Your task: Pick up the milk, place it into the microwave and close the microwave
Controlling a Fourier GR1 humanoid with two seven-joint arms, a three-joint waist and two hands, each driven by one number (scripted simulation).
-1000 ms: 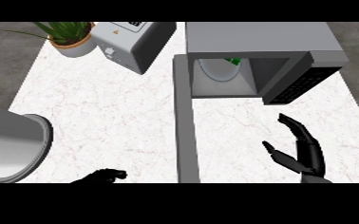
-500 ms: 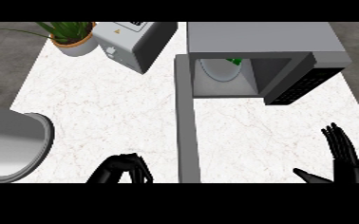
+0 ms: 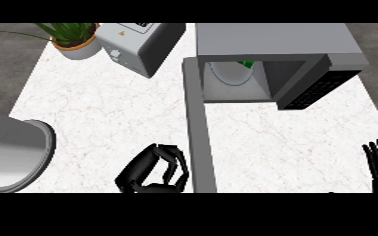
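Already the milk (image 3: 246, 64) is sitting inside the microwave (image 3: 273, 42), showing as a green scrap behind the white turntable plate (image 3: 230, 73), so only the closing is remaining. Its door (image 3: 199, 130) is standing wide open, stretching toward six o'clock across the counter (image 3: 111, 110). Just left of the door's free end, the left hand (image 3: 153, 170) is hovering clenched, grasping nothing, seemingly placed to push it; the milk is lying well apart, toward one o'clock. At four o'clock, the right hand (image 3: 370, 156) is resting released.
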